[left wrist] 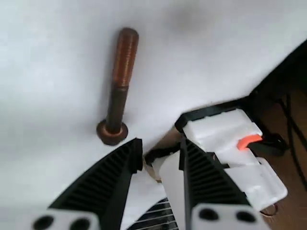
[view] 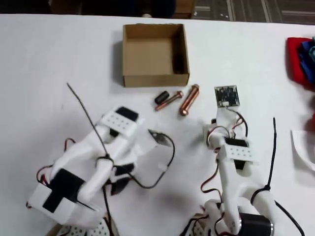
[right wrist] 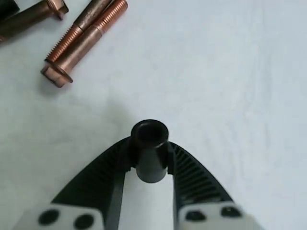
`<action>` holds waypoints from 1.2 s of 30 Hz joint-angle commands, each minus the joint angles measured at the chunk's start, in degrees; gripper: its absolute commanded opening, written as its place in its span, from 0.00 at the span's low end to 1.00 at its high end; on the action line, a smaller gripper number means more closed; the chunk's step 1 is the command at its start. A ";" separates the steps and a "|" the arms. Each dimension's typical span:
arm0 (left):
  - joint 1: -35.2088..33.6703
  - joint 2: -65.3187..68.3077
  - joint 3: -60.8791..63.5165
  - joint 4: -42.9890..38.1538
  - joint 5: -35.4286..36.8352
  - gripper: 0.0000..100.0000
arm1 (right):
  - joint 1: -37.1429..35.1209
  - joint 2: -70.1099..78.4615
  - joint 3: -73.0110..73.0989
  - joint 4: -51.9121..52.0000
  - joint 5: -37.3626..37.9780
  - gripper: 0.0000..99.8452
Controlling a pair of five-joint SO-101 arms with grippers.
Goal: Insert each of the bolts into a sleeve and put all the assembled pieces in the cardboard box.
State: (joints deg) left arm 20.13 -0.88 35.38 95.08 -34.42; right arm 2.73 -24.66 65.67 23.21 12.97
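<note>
Sleeve (right wrist: 149, 139) fast in grip of right pincer (right wrist: 149, 160); left pincer (left wrist: 160, 149) agape near bolt (left wrist: 119, 91).

A copper bolt (left wrist: 120, 86) lies on the white table (left wrist: 225, 43) just ahead of the left hand (left wrist: 160, 149), head nearest it, threads pointing away. The hand's fingers stand a little apart.

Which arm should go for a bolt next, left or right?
Left, probably: the left gripper is open and empty with a bolt lying just ahead, while the right gripper is shut on a sleeve.
</note>
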 commanded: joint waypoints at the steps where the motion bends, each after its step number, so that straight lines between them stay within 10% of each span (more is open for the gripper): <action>1: 0.53 -2.46 1.98 -4.84 -1.05 0.15 | -0.66 -1.98 -0.26 -0.84 -0.09 0.02; 18: -0.44 -2.37 7.60 -18.02 -4.22 0.14 | -0.66 -1.98 -0.26 -0.57 -0.09 0.02; 27: -17.76 -2.81 2.51 -18.02 -7.30 0.14 | -0.66 -1.98 -0.26 -0.66 -0.09 0.02; 36: -23.03 -2.46 -4.44 -18.20 15.82 0.15 | -0.75 -1.98 -0.26 -0.84 -0.09 0.02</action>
State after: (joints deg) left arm -2.46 -1.23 33.98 77.41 -26.15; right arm 2.73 -24.66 65.67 23.21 12.97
